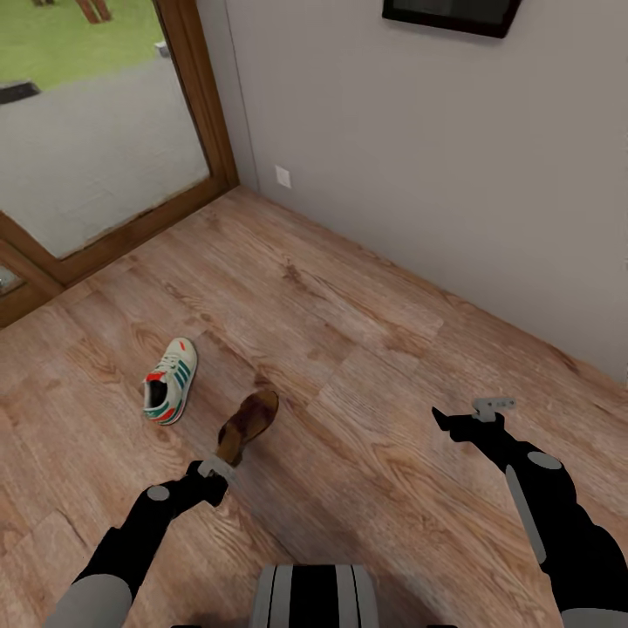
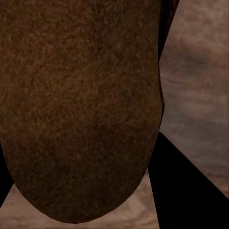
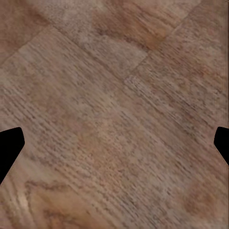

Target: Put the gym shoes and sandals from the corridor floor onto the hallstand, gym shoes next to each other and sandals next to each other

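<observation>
Pick-up step: left gripper (image 1: 220, 468) closed on one sandal (image 1: 248, 425) just above the corridor floor (image 1: 349, 349), gym shoe (image 1: 170, 381) lying beyond its fingertips; right gripper (image 1: 471, 417) spread wide, empty; next, presumably, carriage to the hallstand.

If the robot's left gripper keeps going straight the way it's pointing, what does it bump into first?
The brown sandal. The left gripper sits right at its near end, and the left wrist view is nearly all brown sandal. It may already be touching; depth is unclear.
</observation>
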Controlling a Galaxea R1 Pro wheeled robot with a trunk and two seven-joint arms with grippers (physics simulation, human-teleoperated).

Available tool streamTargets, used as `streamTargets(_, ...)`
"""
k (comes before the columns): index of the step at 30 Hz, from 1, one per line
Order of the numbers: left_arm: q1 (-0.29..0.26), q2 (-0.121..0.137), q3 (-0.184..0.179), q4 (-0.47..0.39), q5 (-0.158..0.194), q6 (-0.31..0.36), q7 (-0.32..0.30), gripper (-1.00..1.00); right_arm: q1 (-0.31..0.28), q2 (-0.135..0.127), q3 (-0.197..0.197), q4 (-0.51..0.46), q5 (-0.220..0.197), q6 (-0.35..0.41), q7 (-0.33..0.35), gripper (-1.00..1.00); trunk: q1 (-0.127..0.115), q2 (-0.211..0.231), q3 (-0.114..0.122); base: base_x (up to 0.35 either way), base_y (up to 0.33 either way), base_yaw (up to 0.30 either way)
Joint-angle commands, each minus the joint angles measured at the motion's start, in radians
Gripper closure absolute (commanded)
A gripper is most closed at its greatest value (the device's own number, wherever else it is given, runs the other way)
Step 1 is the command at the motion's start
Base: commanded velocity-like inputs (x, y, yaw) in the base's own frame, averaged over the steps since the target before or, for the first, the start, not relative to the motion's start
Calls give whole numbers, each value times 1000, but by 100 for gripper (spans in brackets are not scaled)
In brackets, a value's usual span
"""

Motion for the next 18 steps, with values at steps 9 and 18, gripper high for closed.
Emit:
streamTargets(9, 110, 7, 187, -30, 213, -115, 4, 100, 0, 5, 0, 3, 3, 5, 6, -100, -4, 2, 37, 0, 0, -15)
streamTargets(18, 130, 6, 284, -45, 232, -132, 6, 100, 15, 11, 2, 3, 3, 4, 6, -100, -8, 4, 86, 0, 0, -9)
